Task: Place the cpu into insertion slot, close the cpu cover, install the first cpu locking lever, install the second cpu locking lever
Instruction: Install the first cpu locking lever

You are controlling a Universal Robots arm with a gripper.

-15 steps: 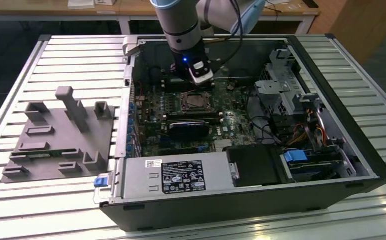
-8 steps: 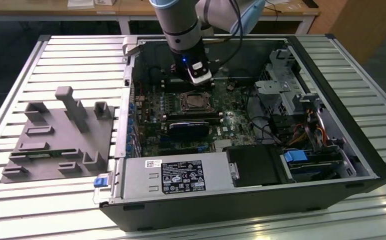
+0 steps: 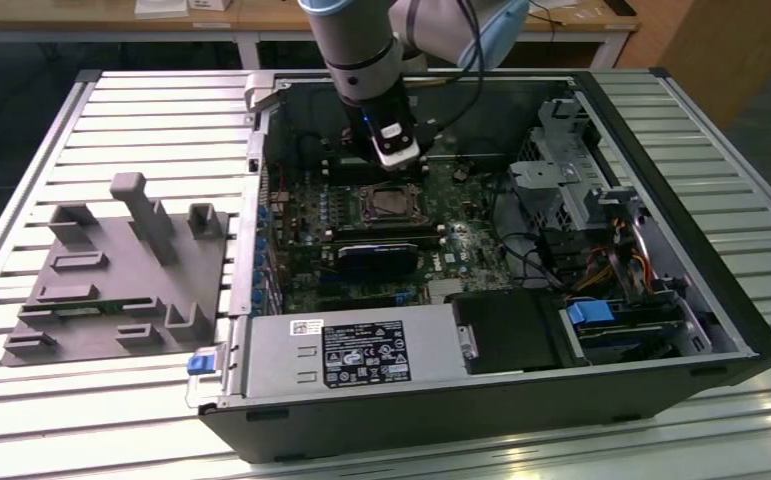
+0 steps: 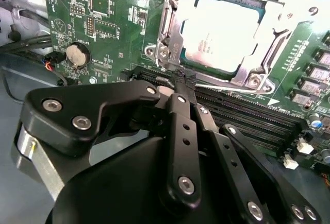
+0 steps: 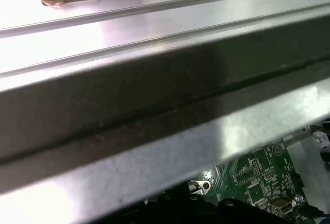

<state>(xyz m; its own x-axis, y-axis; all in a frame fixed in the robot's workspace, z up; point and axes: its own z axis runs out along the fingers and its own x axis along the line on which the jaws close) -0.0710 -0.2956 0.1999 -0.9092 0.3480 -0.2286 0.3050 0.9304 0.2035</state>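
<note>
Arm: I saw the arm (image 3: 358, 50) come in from the far side of the table (image 3: 158, 130) and stand almost straight down into the open computer case (image 3: 705, 290), with the wrist pointing at the motherboard (image 4: 103, 23).

Gripper: in the exterior view the gripper (image 3: 396, 165) hung just above the far edge of the insertion slot (image 3: 358, 206). In the second wrist view the gripper (image 4: 183, 80) showed as black links that ran together to one point.

Fingers: the fingertips (image 4: 178, 82) were drawn together, with no gap that I could see. They sat at the end of a thin silvery locking lever (image 4: 232, 87). I could not tell if they pinched it or only touched it.

Cpu: the cpu (image 4: 221, 28) lay flat in the slot, with its silver top facing up.

Cpu cover: the cpu cover (image 4: 172, 33) was down over the chip, and its frame lay on the chip's edges.

Lever: the rod ran along the socket side nearest to the gripper, between the socket and the long black memory slots (image 4: 247, 116).

Near things: a round coin battery (image 4: 77, 54) sat on the board, apart from the socket.

First wrist view: a grey metal wall of the case (image 5: 154, 105) lay across the picture, with a corner of green board (image 5: 258, 172) beyond it.

Outside the case: a grey holder block (image 3: 118, 270) stood on the table at the exterior view's left, and the power supply (image 3: 358, 350) lay along the case's near edge.
</note>
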